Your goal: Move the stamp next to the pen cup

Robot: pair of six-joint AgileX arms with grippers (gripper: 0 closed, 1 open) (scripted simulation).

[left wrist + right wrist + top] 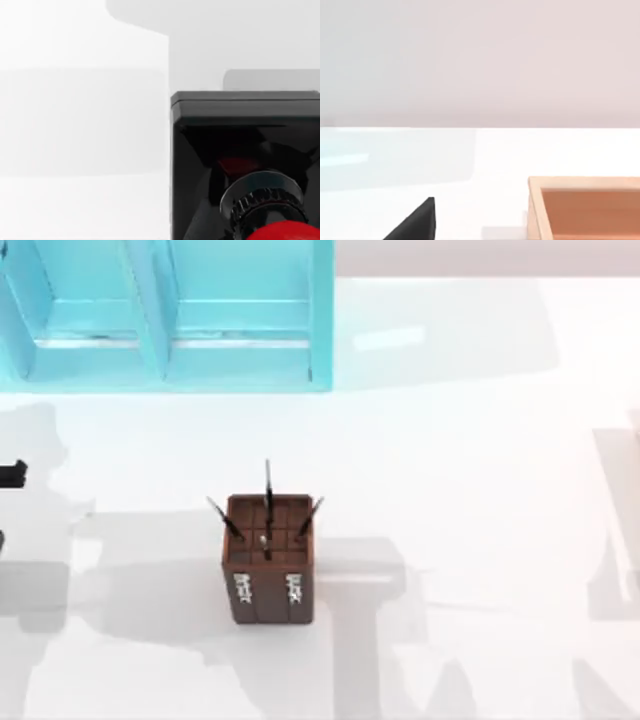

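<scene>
The pen cup is a brown square box with a grid top, white lettering and thin dark pens. It stands upright near the middle of the table. In the left wrist view the stamp sits very close to the camera, with its black squarish base farther off, a ringed black stem, and its red knob at the frame edge. White table lies beyond it. A black piece of my left arm pokes in at the table's far left edge. A black wedge, seemingly part of my right gripper, hangs above the table.
A turquoise shelf unit fills the back left of the table. A light wooden tray with an orange-brown floor lies close in the right wrist view. Open white tabletop surrounds the pen cup on all sides.
</scene>
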